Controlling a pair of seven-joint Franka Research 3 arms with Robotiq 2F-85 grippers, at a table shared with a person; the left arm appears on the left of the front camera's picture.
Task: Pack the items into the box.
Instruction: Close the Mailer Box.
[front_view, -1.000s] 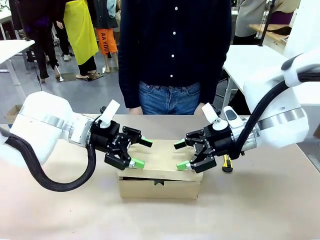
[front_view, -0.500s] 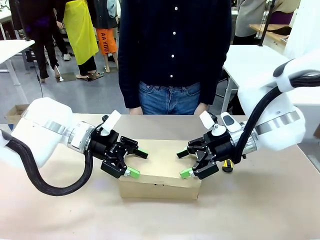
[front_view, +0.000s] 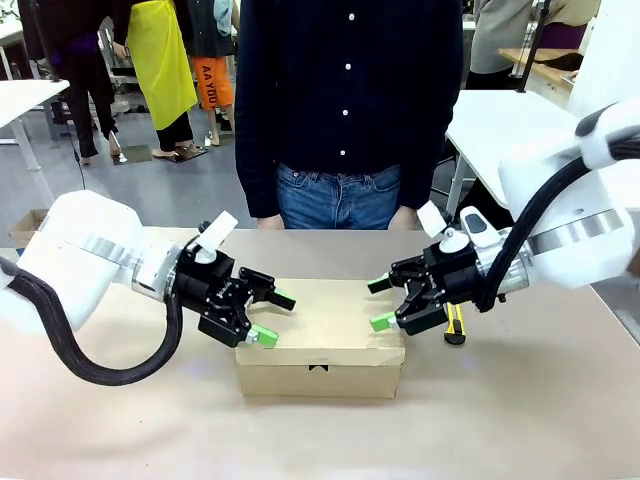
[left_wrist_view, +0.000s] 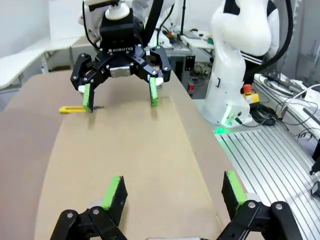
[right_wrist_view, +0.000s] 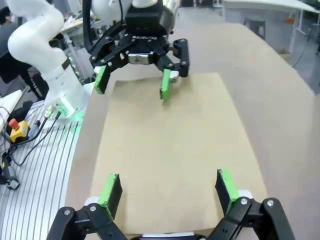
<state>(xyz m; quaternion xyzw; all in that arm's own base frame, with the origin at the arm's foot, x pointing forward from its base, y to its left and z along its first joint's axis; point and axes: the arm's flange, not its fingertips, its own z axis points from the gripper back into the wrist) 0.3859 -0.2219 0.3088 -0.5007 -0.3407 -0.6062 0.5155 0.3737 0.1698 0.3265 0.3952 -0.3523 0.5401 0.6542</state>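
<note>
Left gripper (front_view: 268, 317) and right gripper (front_view: 382, 303) lie near-horizontal, facing each other over opposite ends of the cardboard box (front_view: 320, 352), jaws wide, holding nothing. Box sits mid-worktop (front_view: 520, 410), flap lid closed. Yellow-and-black utility knife (front_view: 455, 327) lies just right of the box. Person (front_view: 348, 110) stands behind the box. Worktop matte tan; box plain brown, low-sided.

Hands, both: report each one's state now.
Left hand: open, holding nothing, over the closed box.
Right hand: open, holding nothing, over the box.
</note>
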